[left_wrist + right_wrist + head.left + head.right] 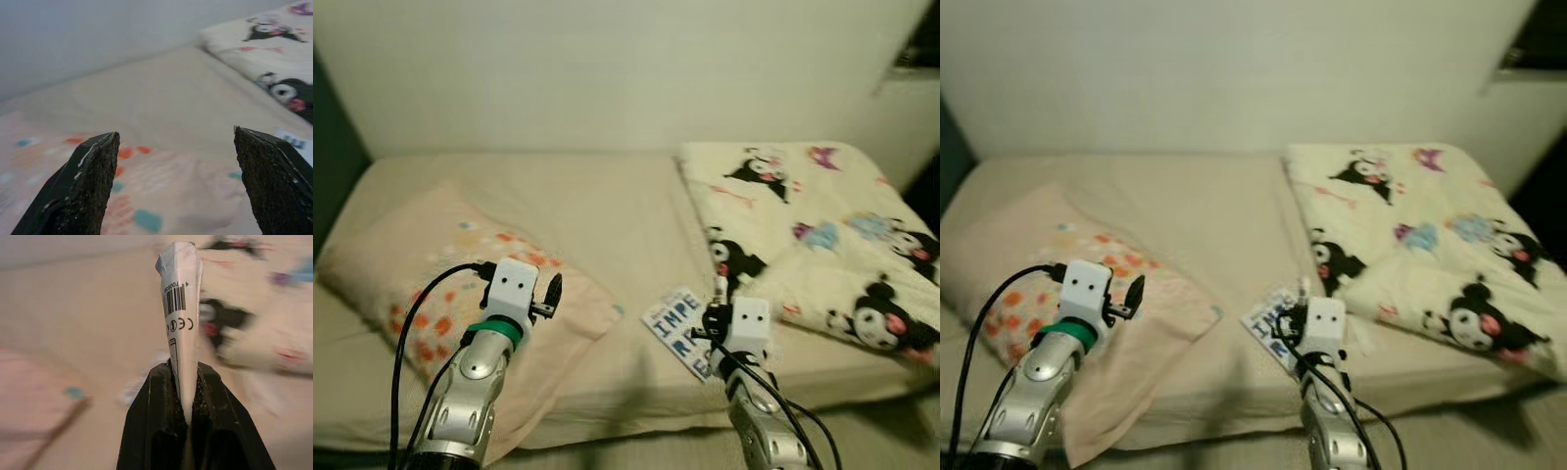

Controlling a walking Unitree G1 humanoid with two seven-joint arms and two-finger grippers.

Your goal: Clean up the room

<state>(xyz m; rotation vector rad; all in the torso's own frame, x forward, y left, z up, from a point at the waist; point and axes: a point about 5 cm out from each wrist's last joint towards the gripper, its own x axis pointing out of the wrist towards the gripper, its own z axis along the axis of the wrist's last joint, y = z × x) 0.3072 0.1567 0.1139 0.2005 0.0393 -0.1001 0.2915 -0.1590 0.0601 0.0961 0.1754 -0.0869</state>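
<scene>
My right tool [185,396] is clamped shut on a thin white printed paper packet [181,308], its black fingers pinching the lower edge so that the sheet stands out between them like a narrow wedge. I judge this edge grip is chosen because the packet is flat and limp, and an edge is what I can catch. Its long axis runs along my fingers and points away from the wrist, barcode end outward, towards the cream blanket printed with black cartoon characters [822,235]. In the head views the packet sits just above the near edge of the beige bed [607,215], close beside the blanket's near corner.

My left tool [548,294] stands wide open and grips nothing, hovering over the pale pink pillow with orange flower print [421,274], which lies well apart from the blanket across the bare sheet. I judge it waits there ready to straighten the pillow.

Beyond the blanket rises the plain light wall [607,69].
</scene>
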